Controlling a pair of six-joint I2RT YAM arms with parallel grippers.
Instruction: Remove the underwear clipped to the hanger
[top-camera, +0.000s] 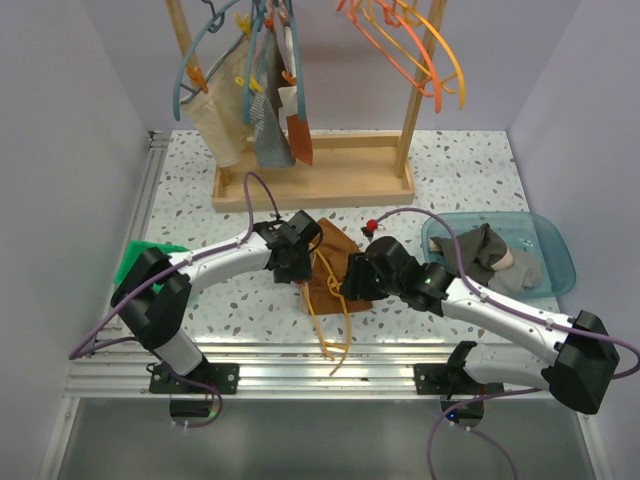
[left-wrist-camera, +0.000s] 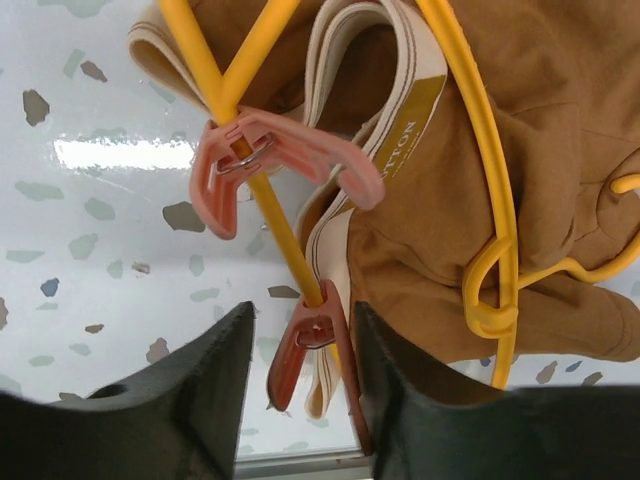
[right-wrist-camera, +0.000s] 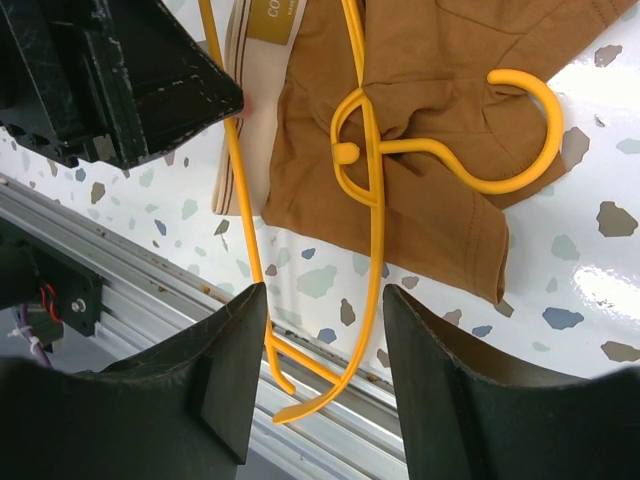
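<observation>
The rust-brown underwear lies on the speckled table, its beige waistband still pinched in the clips of the yellow hanger. In the left wrist view the underwear lies under the hanger bar. Two salmon clips sit on the other bar, an upper one and a lower one. My left gripper is open and straddles the lower clip, its right finger against the clip's leg. My right gripper is open above the underwear's right side, near the hanger's hook.
A wooden rack at the back holds blue-grey hangers with cloths and several orange hangers. A blue tray with grey garments is at the right. A green object lies at the left. A metal rail runs along the front edge.
</observation>
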